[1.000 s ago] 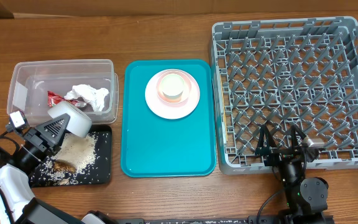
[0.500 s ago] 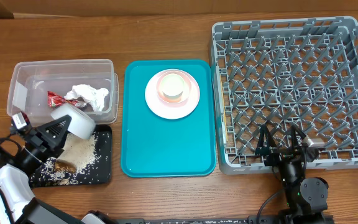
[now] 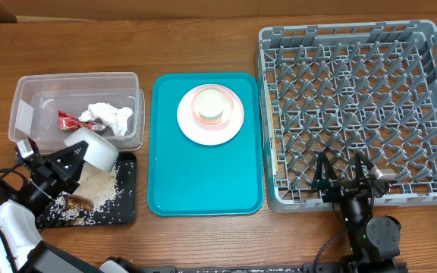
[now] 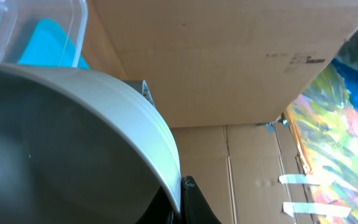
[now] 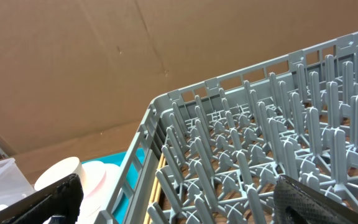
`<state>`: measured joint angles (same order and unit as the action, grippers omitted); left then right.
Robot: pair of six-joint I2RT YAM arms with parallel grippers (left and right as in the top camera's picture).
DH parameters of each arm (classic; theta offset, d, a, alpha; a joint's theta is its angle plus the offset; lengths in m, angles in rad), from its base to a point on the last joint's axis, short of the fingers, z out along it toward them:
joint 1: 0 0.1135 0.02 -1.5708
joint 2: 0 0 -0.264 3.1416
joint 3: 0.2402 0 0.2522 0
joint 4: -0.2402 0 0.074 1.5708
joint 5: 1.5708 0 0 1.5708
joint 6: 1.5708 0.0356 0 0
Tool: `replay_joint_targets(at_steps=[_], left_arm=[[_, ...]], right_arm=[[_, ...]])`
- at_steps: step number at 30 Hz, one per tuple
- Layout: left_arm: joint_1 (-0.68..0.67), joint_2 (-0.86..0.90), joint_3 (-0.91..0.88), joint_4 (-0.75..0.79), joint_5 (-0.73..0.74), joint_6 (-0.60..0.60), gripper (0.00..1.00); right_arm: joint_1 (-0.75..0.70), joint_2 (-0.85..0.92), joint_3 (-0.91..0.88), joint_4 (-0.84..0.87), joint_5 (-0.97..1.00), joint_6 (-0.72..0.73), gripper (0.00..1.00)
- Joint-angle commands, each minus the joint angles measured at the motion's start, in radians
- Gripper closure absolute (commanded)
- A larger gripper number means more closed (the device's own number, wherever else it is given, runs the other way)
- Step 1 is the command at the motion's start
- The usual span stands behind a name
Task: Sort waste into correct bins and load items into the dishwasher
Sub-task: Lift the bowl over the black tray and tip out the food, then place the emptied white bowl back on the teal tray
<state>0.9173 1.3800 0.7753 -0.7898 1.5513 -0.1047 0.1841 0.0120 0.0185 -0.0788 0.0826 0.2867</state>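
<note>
White bowl (image 3: pixel 95 149) held in left gripper (image 3: pixel 70 160), over black tray (image 3: pixel 130 199) rim

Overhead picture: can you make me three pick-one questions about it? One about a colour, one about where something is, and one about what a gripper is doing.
1. What colour is the tray under the plate?
A. black
B. teal
C. red

2. Where is the red wrapper?
A. on the plate
B. in the clear tub
C. on the tray

3. What is the right gripper doing?
A. open, holding nothing
B. shut on the plate
C. shut on the red wrapper

Answers:
1. B, because blue-green tray shows all around the plate.
2. B, because the red wrapper lies inside the tub's see-through walls.
3. A, because its two fingers stand wide apart with nothing between them.
</note>
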Motion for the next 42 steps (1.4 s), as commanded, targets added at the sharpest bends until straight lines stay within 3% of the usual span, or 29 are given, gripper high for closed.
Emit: replay_joint_targets(at_steps=[1,4,13,17,25,32,35,40,42], left_arm=[[-0.009,-0.006,-0.003,-0.053,-0.028,0.032,0.96],[-0.051,-0.006,-0.003,-0.153,-0.108,0.126,0.96],[-0.293,-0.032,0.024,-0.181,-0.198,0.108,0.96],[-0.449,-0.042,0.05,-0.138,-0.348,0.0,0.96],[-0.848,-0.049,0.054,0.102,-0.693,-0.324,0.96],[-1.24,-0.044,0.054,0.206,-1.211,-0.551,0.96],[-1.422,-0.027,0.054,0.191,-1.422,-0.607,0.96],[-1.567,-0.011,0.054,0.188,-1.553,-0.617,0.96],[-1.592,-0.011,0.054,0.189,-1.58,-0.617,0.87]], right_arm=[[0.006,-0.009,-0.011,0.005,0.003,-0.006,0.0],[0.006,-0.009,-0.011,0.005,0.003,-0.006,0.0],[0.006,-0.009,-0.011,0.005,0.003,-0.006,0.0],[0.006,-0.009,-0.011,0.005,0.003,-0.006,0.0],[0.006,-0.009,-0.011,0.005,0.003,-0.006,0.0],[0.006,-0.009,-0.011,0.005,0.003,-0.006,0.0],[0.006,-0.009,-0.011,0.005,0.003,-0.006,0.0],[0.006,-0.009,-0.011,0.005,0.003,-0.006,0.0],[0.006,-0.009,-0.011,0.005,0.003,-0.006,0.0]])
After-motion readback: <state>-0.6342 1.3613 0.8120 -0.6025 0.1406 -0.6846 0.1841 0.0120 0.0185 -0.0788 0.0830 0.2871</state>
